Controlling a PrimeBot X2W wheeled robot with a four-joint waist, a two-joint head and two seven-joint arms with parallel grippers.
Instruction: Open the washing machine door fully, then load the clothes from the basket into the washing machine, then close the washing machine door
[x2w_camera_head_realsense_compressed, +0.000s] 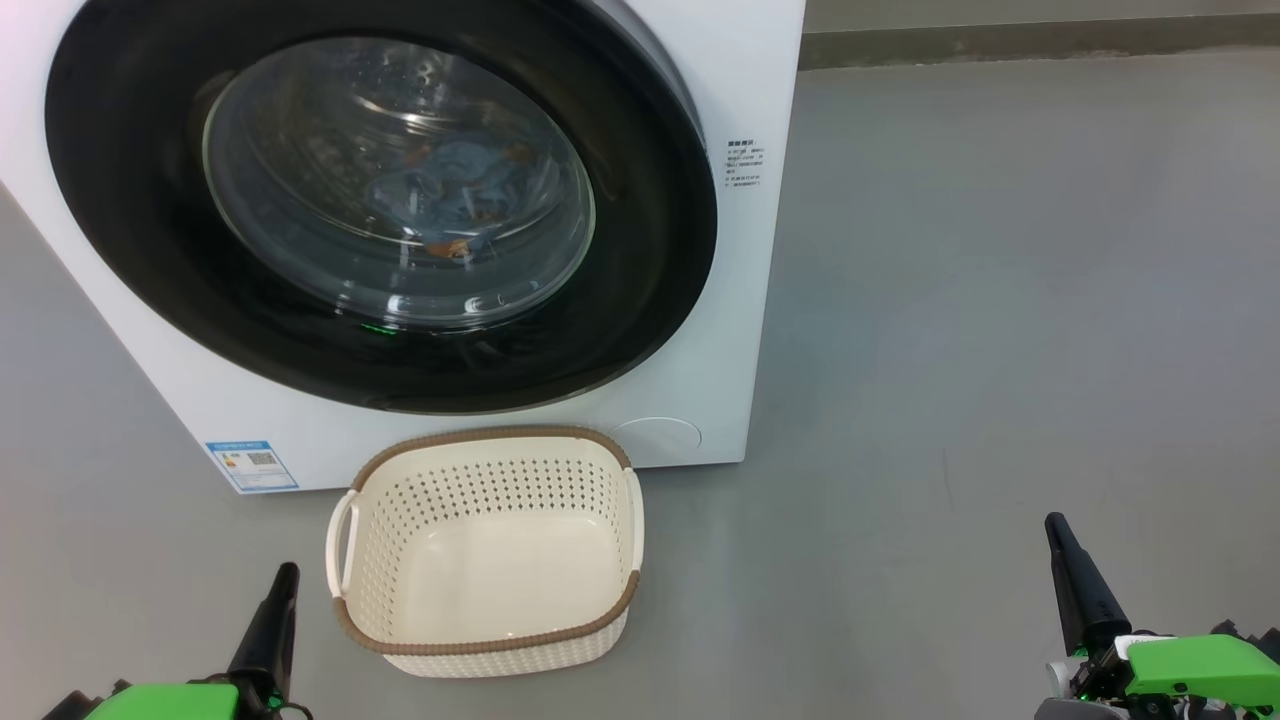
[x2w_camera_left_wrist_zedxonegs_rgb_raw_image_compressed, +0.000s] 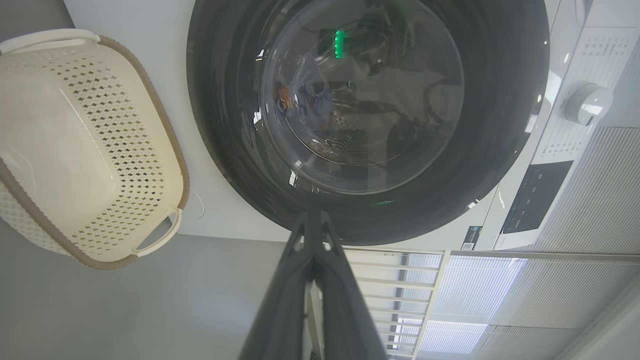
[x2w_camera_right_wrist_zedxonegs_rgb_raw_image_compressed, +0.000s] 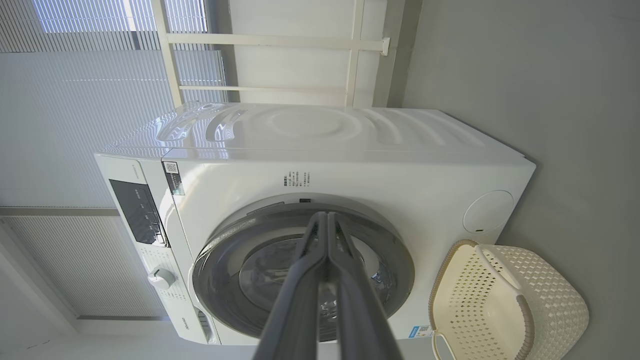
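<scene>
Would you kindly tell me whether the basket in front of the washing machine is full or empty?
Empty: the basket shows its bare cream floor and perforated walls, with no garments in it.

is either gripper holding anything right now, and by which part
Nothing. The left gripper and the right gripper are both shut empty, apart from the basket.

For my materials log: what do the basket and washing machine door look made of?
The basket: likely matte cream plastic, with moulded perforated walls; brown woven-look rim, probably plastic. The washing machine door: glossy black rim showing reflections, plastic or glass; glass-like centre.
</scene>
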